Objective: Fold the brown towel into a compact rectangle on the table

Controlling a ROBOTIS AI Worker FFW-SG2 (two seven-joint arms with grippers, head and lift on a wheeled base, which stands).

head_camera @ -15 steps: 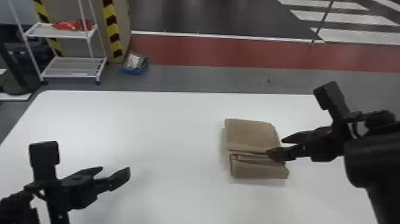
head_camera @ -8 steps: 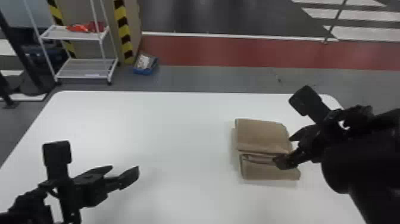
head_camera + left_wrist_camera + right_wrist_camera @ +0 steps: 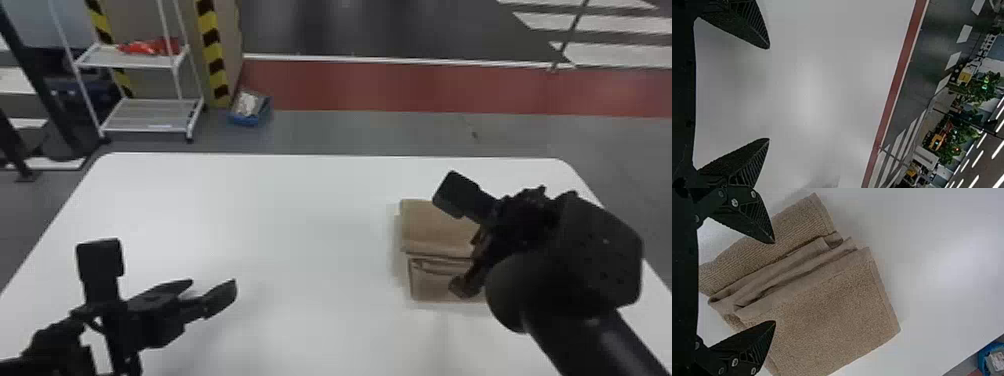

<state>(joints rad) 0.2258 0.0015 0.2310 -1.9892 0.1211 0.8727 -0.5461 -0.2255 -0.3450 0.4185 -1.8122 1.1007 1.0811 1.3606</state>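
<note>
right pincer (image 3: 774,282) spread above the brown towel (image 3: 832,313); pinching just its top layer could pull the folds (image 3: 789,272) loose; left pincer (image 3: 768,93) spread, well apart

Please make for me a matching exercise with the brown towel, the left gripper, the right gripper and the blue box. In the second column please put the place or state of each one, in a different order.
Things
1. brown towel
2. left gripper
3. right gripper
4. blue box

Places and states
A. fingers apart, at the towel
B. on the floor, beyond the table's far edge
C. fingers apart, over the left part of the table
D. folded, lying on the right part of the table

Right pairs: 1-D, 2-C, 3-A, 4-B
</note>
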